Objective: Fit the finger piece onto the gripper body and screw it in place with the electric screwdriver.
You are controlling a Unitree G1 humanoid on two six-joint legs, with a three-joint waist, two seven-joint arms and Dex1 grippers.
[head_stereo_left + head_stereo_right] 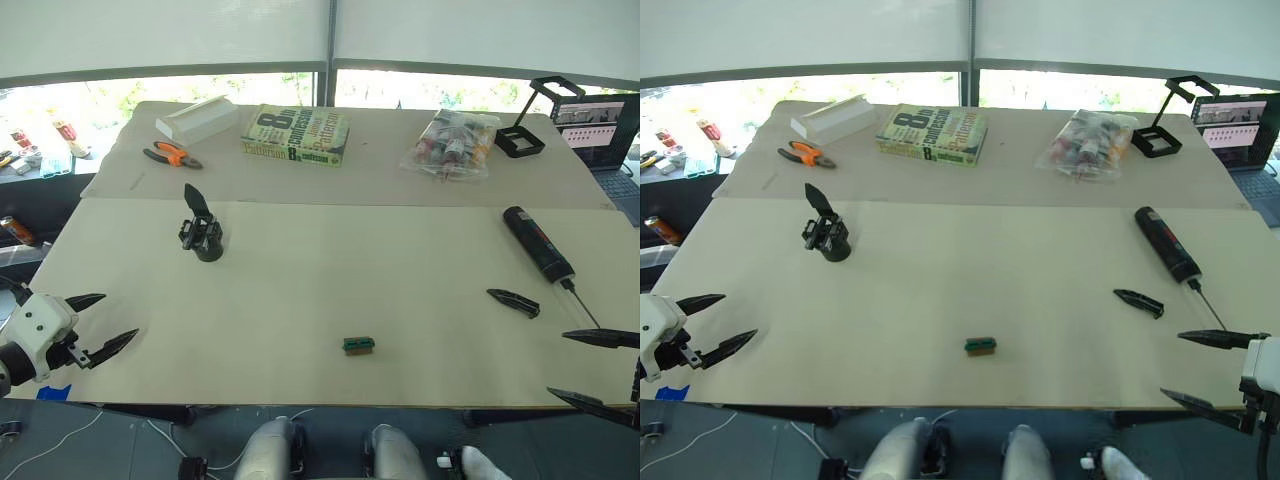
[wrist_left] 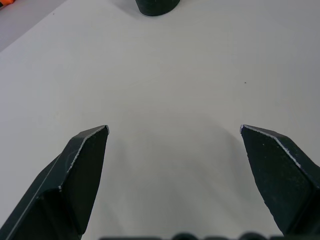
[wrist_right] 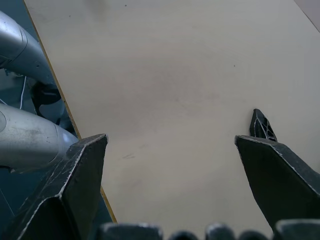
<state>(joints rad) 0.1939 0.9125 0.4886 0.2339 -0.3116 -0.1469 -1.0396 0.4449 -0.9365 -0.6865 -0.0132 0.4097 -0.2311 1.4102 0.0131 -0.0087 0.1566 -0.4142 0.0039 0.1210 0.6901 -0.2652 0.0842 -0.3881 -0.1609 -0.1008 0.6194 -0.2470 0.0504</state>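
The left gripper [image 1: 100, 322] is spread and empty at the table's [image 1: 300, 300] near left corner. The gripper body [image 1: 202, 233] stands far left, the finger piece [image 1: 513, 301] lies right beside the electric screwdriver [image 1: 538, 243]. The right gripper [image 1: 600, 370], also spread and empty, should pinch the finger piece across its flat sides. A clear bag [image 1: 455, 143] holds small items.

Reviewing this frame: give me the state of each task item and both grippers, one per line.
finger piece: lying flat on the table, unattached, ungripped.
gripper body: standing on the table, one finger pointing up, untouched.
electric screwdriver: lying on its side, bit toward the near edge.
left gripper: open, empty.
right gripper: open, empty.
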